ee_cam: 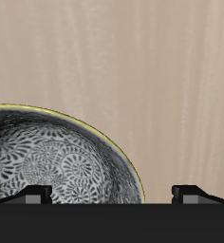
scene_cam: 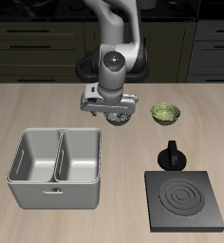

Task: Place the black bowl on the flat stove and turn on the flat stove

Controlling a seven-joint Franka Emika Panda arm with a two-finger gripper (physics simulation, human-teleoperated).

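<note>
Hovering with jaws spread, the gripper (scene_cam: 120, 118) is seen over one upright black bowl (ee_cam: 57, 161); one flat stove (scene_cam: 186, 200) lies apart.

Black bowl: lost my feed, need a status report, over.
Pincer open, low over the black bowl, nothing gripped. Flat stove bare, knob untouched. Olive-green bowl beside; path looks clear.

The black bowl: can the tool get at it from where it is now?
Probably yes. The tool hangs right over the black bowl, fingers spread, with the bowl's rim between them; the olive-green bowl sits apart.
</note>
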